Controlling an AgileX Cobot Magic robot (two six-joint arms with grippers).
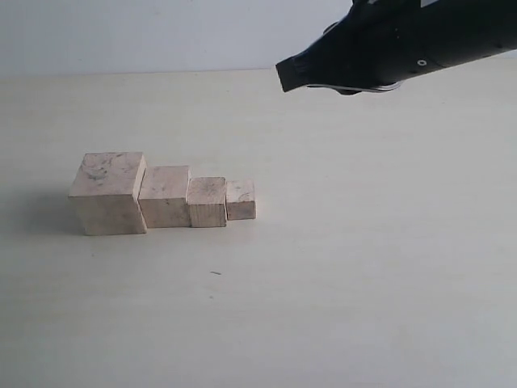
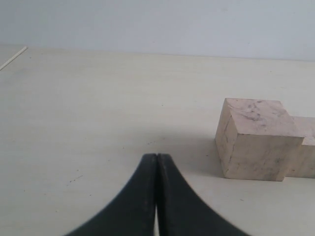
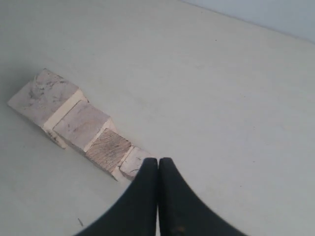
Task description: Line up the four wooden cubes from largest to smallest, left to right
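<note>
The four wooden cubes [image 1: 174, 198] sit in one tight row on the pale desk [image 1: 363, 267], left of its middle in the exterior view. They run from the largest cube [image 1: 109, 194] on the left through the second cube [image 1: 165, 196] and the third cube [image 1: 207, 202] to the smallest cube [image 1: 241, 200] on the right, each touching its neighbour. Standing back, I see only one black arm [image 1: 404, 40] reaching in from the upper right, and the right claw [image 1: 283, 75] hangs high above the desk, well apart from the row. From that angle I cannot tell how its jaws stand. The right wrist view settles it: the two black fingers are pressed together with nothing between them. It looks down on all four tops, and the fingertips cover a corner of the smallest cube. The same view brings out strong grain on the third cube. The left claw [image 2: 156, 156] shows only in the left wrist view, closed and empty too, well above bare desk near the largest cube, with a slice of the second cube behind it. The desk is cream and matt, with a small dark speck [image 1: 216, 273] in front of the row. Behind it stands a plain pale blue-grey wall [image 1: 161, 32].
</note>
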